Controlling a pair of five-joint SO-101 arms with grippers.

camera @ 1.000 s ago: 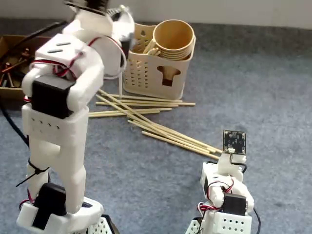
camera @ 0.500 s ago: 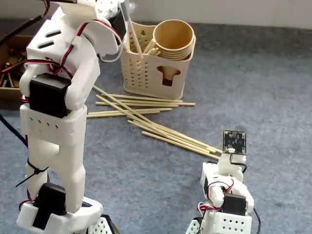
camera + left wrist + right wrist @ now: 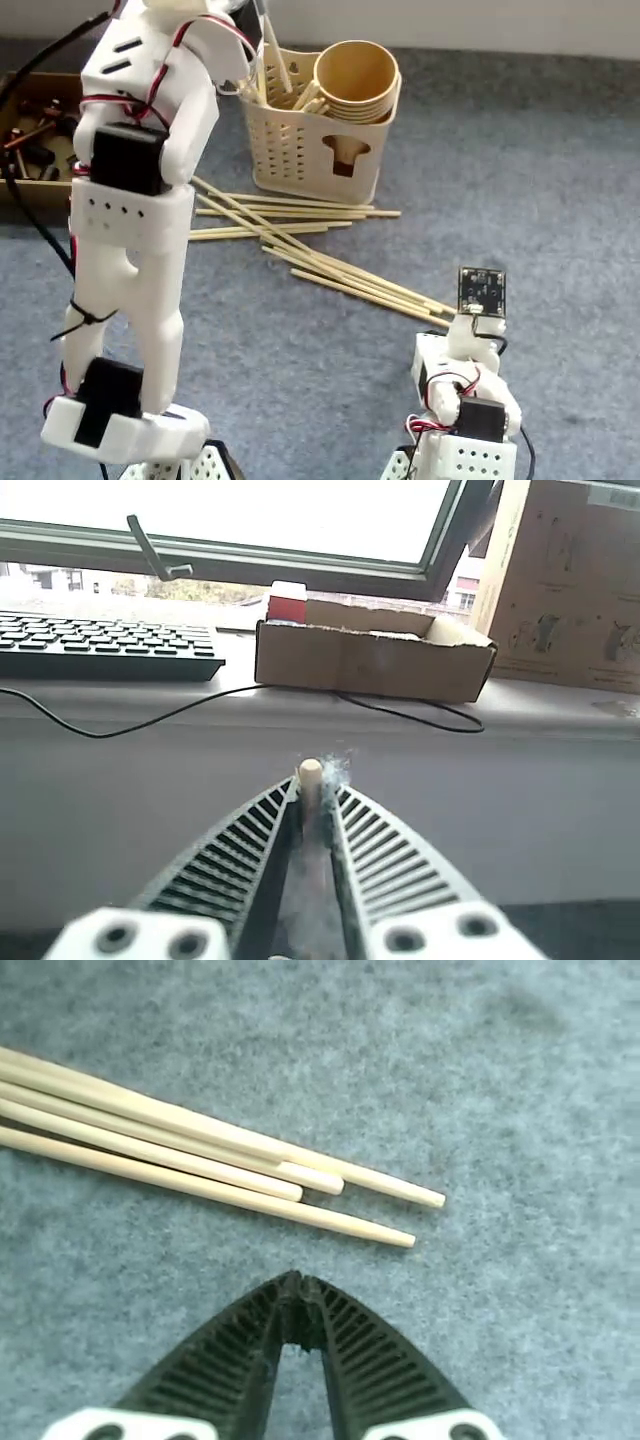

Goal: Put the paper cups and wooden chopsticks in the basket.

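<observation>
A cream basket (image 3: 310, 150) stands at the back of the grey carpet, with stacked paper cups (image 3: 357, 75) and a few chopsticks inside. My left arm (image 3: 140, 170) rises tall at the left, up to the basket's left end. Its gripper (image 3: 312, 792) is shut on a wooden chopstick (image 3: 311, 773), which slants down over the basket (image 3: 272, 55). Several loose chopsticks (image 3: 320, 258) lie fanned on the carpet in front of the basket. My right gripper (image 3: 293, 1290) is shut and holds nothing, low over the carpet just short of their tapered ends (image 3: 330, 1185).
A brown box of dark parts (image 3: 28, 130) sits at the far left behind my left arm. My right arm (image 3: 465, 400) is folded at the lower right. Bare carpet stretches to the right of the basket and the chopsticks.
My left arm has swung up and toward the basket, carrying the chopstick from beside the basket's left wall to over its left end. The right arm has stayed still.
</observation>
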